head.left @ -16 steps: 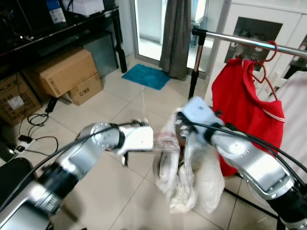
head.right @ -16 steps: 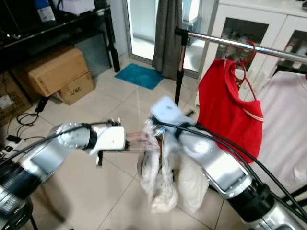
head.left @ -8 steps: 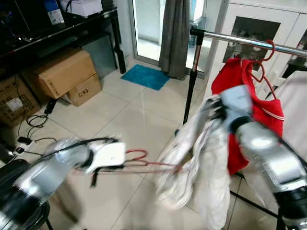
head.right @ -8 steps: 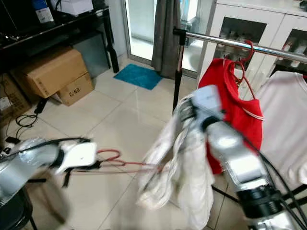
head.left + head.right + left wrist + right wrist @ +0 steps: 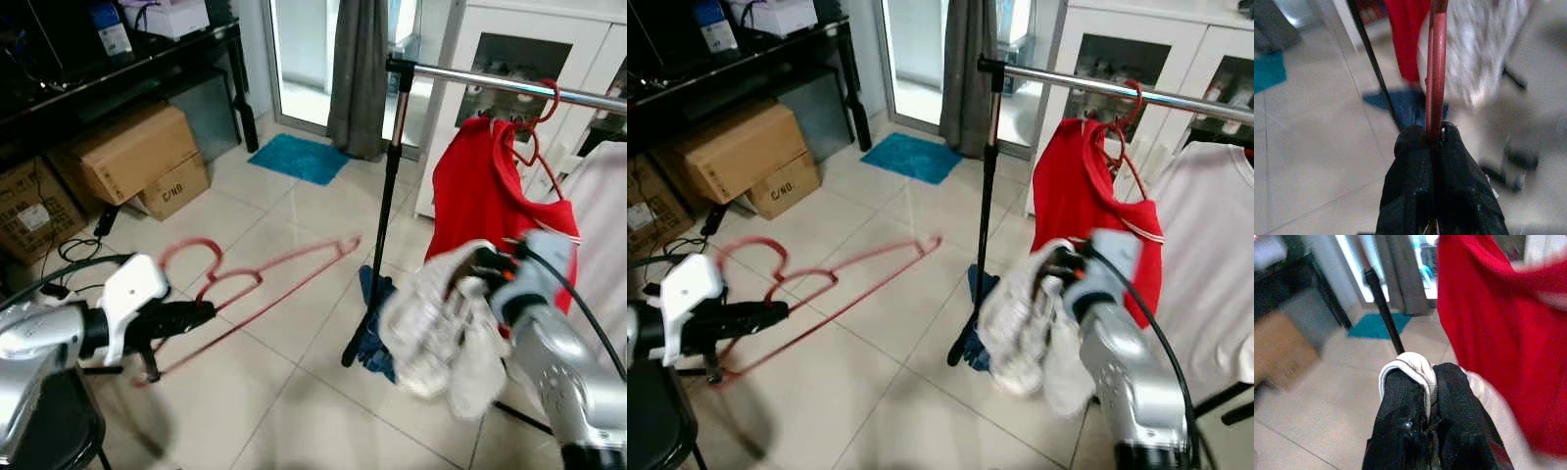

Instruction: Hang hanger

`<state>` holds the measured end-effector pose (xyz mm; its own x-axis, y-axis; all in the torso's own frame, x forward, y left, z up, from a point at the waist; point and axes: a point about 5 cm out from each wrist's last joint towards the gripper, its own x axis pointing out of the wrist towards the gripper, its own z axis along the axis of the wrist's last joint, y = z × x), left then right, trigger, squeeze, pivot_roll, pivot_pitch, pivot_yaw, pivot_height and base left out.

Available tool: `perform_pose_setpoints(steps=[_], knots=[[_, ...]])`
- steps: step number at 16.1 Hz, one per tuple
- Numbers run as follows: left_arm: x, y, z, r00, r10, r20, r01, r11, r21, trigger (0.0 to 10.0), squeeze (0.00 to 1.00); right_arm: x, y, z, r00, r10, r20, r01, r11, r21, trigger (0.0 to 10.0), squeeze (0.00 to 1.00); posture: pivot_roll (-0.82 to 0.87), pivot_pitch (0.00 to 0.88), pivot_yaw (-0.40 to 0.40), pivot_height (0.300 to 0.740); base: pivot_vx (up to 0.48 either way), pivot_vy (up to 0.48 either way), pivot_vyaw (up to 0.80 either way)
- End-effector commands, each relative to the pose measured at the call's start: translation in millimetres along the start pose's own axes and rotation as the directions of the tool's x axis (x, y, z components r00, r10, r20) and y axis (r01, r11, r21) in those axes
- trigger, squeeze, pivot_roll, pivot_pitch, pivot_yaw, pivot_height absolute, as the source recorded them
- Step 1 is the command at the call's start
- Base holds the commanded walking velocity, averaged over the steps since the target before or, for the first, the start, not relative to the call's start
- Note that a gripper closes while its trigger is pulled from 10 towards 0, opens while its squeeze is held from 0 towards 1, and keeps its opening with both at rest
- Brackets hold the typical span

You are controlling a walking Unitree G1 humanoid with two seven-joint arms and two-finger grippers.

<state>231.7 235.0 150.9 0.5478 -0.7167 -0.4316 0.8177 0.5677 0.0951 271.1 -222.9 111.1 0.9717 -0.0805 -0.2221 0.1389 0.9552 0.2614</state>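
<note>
Left gripper (image 5: pixel 201 315), lower left of frame, is clamped on a red hanger (image 5: pixel 257 278); its long axis runs up-right toward the rack pole (image 5: pixel 380 211), hook end at left. Right gripper (image 5: pixel 1422 382), lower right, pinches a white garment (image 5: pixel 436 328) before the red shirt (image 5: pixel 490 191). Bare tile floor (image 5: pixel 294 392) lies between.

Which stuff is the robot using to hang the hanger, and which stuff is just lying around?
For the job:
red hanger, in the left tool
white garment, in the right tool
clothes rail

Just lying about:
cardboard boxes
blue mat
red shirt
</note>
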Motion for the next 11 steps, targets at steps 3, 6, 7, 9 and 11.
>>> perform_pose_setpoints(steps=[3,6,7,9,11], knots=[[36.0,14.2,13,0.953,0.275,0.125,-0.261,0.958,-0.118,10.0,0.0,-6.9,24.2,3,0.998,0.014,0.059,-0.021,0.993,0.119,10.0,0.0,-0.13,0.0,0.052,0.74,0.0,0.0,0.0],[74.4,6.9,17,0.912,0.35,0.213,-0.281,0.913,-0.295,10.0,0.0,-12.8,39.8,-5,0.998,0.021,0.055,-0.031,0.983,0.179,10.0,0.0,-0.15,0.0,0.034,0.74,0.0,0.0,-0.53],[81.9,8.0,17,0.887,0.42,0.194,-0.362,0.891,-0.272,10.0,0.0,-14.6,45.1,-2,0.997,0.033,0.075,-0.047,0.979,0.2,10.0,0.0,-0.15,0.0,0.034,0.74,0.0,0.0,-0.8],[89.3,10.1,19,0.839,0.506,0.201,-0.446,0.85,-0.279,10.0,0.0,-16.7,50.2,2,0.994,0.037,0.1,-0.059,0.972,0.229,10.0,0.0,-0.15,0.0,0.033,0.74,0.0,0.0,-0.8],[94.1,6.3,21,0.816,0.549,0.181,-0.507,0.83,-0.232,10.0,0.0,-18.0,52.4,1,0.995,0.034,0.091,-0.051,0.981,0.188,10.0,0.0,-0.15,0.0,0.038,0.74,0.0,0.0,-0.79]])
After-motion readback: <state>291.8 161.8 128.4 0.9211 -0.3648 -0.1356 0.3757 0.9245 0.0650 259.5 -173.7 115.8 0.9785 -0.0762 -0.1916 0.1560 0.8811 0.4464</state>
